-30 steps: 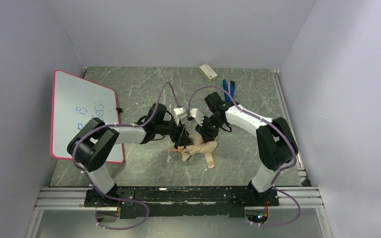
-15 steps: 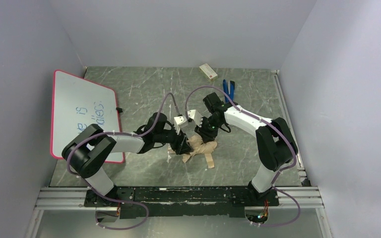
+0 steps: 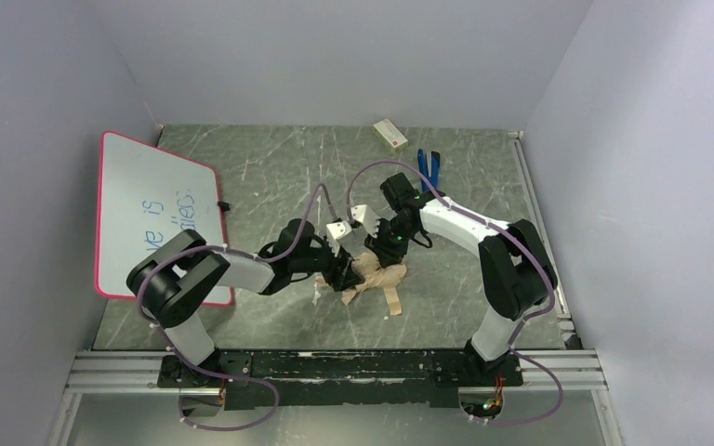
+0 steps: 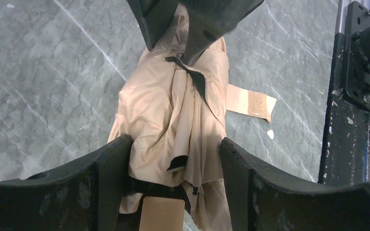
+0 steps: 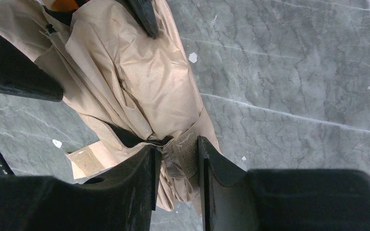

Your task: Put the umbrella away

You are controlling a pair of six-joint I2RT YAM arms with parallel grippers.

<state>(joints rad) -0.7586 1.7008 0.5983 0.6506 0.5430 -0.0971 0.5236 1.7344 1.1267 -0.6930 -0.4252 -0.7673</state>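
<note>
The beige umbrella [image 3: 378, 277] lies crumpled on the grey marble table, its tan strap [image 3: 392, 301] trailing toward the near edge. My left gripper [image 3: 345, 275] is at its left end. In the left wrist view the gripper [image 4: 173, 180] is part open, its fingers either side of the bunched fabric [image 4: 173, 110], with the tan handle knob [image 4: 161, 214] just below and the strap [image 4: 248, 101] to the right. My right gripper [image 3: 378, 252] is at the far end. In the right wrist view it [image 5: 176, 168] is shut on a fold of umbrella fabric [image 5: 144, 82] with a velcro patch.
A pink-framed whiteboard [image 3: 149, 209] lies at the left. A small white box [image 3: 390, 135] and a blue tool [image 3: 428, 165] lie at the back. A metal rail [image 3: 539, 214] runs along the right edge. A black frame [image 4: 361, 72] shows in the left wrist view.
My left gripper has slid a little toward the near edge along the umbrella, and its elbow shifted. My right gripper held still.
</note>
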